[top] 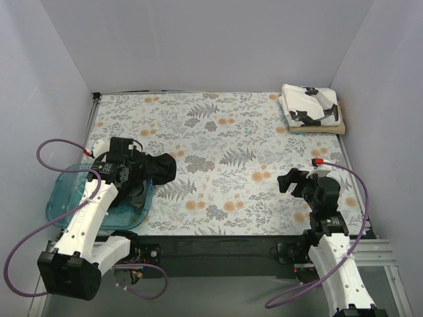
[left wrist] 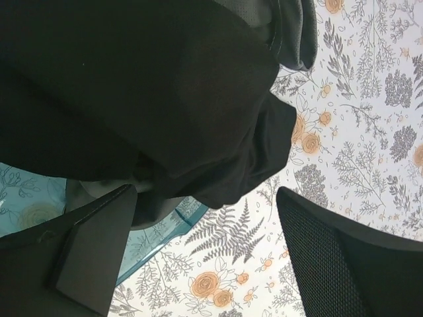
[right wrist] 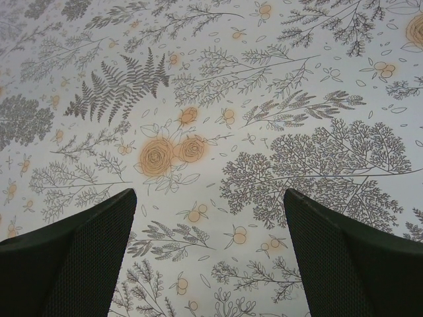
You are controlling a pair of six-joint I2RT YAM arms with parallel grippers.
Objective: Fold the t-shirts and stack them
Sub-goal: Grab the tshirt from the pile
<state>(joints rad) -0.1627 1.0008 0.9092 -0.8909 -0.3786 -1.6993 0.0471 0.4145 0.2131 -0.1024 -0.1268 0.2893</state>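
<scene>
A black t-shirt point(top: 157, 168) lies bunched, hanging from the blue tub point(top: 63, 191) out onto the table. In the left wrist view the black t-shirt point(left wrist: 145, 99) fills the upper half, with a dark grey-green shirt point(left wrist: 294, 26) behind it. My left gripper point(top: 137, 162) hovers over this cloth; its jaws point(left wrist: 205, 198) stand wide open with nothing between them. A folded white t-shirt with black print point(top: 310, 104) lies on a folded tan one point(top: 320, 129) at the back right corner. My right gripper point(top: 289, 179) is open and empty above bare tablecloth point(right wrist: 208, 198).
The tub's rim point(left wrist: 168, 228) shows just below the black cloth. Dark cloth point(top: 132, 195) lies inside the tub. White walls close in the floral table point(top: 225, 152) on three sides. A purple cable point(top: 59, 148) loops by the left arm.
</scene>
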